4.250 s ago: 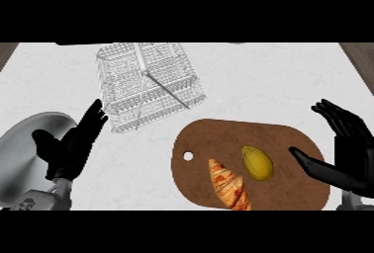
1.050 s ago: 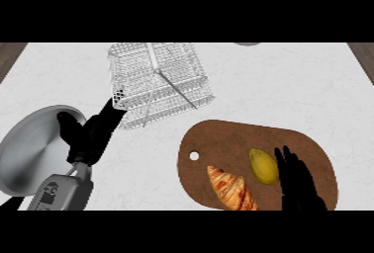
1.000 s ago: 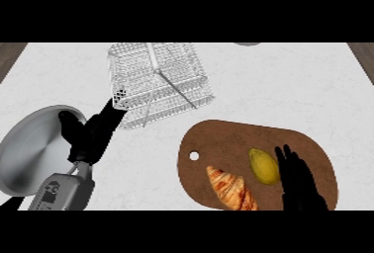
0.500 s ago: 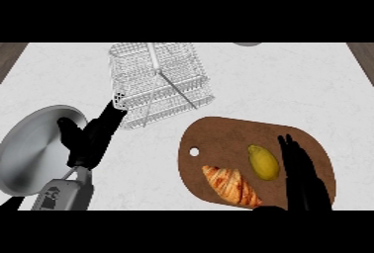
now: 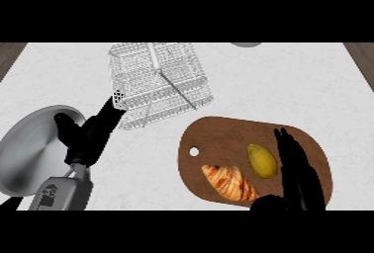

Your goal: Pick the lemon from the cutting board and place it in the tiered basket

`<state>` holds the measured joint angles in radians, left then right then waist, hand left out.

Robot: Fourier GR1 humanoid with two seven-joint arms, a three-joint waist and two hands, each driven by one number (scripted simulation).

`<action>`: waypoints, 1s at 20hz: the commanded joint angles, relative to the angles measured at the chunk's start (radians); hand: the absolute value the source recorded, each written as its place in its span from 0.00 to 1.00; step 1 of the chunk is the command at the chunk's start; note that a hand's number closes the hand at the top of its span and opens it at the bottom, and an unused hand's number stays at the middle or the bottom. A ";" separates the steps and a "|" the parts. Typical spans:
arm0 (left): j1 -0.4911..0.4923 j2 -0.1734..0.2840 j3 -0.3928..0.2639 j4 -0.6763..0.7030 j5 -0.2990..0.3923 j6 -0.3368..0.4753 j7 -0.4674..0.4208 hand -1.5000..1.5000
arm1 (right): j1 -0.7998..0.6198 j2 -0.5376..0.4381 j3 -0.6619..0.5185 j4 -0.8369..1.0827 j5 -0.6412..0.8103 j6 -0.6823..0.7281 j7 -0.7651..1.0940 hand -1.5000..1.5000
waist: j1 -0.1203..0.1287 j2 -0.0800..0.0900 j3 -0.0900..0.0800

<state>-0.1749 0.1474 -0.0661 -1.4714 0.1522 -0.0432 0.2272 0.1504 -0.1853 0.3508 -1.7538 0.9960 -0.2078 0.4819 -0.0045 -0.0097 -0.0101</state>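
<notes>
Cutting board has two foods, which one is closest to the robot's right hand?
The yellow lemon, right beside the right hand; the croissant lies farther left.

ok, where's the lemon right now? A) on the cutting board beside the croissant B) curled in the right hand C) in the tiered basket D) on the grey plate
A: the lemon lies on the cutting board, just right of the croissant, with the right hand stretched straight alongside it and not closed round it.
</notes>
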 commanded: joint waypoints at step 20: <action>0.007 -0.042 -0.012 -0.020 -0.033 -0.001 0.009 0.50 | -0.191 -0.008 0.061 0.209 0.086 0.326 0.018 1.00 | 0.024 0.014 0.009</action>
<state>-0.1721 0.1146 -0.0678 -1.4893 0.1199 -0.0385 0.2442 0.0227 -0.1853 0.3935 -1.6638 1.0380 -0.0029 0.4369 0.0022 -0.0176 -0.0219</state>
